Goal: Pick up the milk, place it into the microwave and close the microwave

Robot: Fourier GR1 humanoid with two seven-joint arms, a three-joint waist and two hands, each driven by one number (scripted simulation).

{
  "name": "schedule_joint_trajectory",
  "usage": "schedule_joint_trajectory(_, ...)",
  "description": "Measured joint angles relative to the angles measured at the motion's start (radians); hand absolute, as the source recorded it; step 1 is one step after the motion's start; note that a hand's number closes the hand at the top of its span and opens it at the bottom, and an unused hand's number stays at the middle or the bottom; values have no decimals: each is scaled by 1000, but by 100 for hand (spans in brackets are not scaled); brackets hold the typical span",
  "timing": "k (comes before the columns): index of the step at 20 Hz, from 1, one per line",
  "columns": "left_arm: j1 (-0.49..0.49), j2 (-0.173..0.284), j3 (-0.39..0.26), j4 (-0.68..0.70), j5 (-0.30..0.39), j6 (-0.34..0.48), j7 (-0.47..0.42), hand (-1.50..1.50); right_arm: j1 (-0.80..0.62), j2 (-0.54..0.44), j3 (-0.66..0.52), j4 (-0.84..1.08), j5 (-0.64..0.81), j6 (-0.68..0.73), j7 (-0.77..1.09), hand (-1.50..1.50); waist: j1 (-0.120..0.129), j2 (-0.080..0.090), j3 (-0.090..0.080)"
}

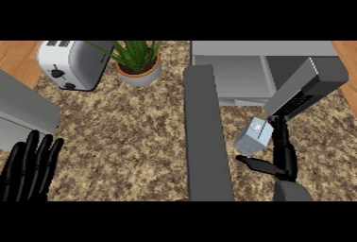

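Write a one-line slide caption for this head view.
Right hand reaches for the milk carton before the open microwave, door swung out; left hand rests open at lower left.

At one o'clock the microwave (241, 71) runs past the top edge, its cavity partly hidden behind its open door (207, 137). At eight o'clock the left hand (29, 166) is cut at the wrist.
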Motion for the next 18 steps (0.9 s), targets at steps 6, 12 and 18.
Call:
schedule_joint_trajectory(6, -3, -2, 0, 4, 14, -1, 0, -150, -75, -37, 9, 198, 56, 14, -140, 150, 7, 2, 1)
schedule_joint_trajectory(12, 7, -3, -4, -9, 12, 3, 0, -150, -120, -27, 10, 267, 65, 48, -236, 150, 5, 0, -1)
schedule_joint_trajectory(18, 15, 10, 27, -8, 47, -11, 2, -150, -123, 3, 63, 176, 61, 132, -211, 150, -3, -2, -1)
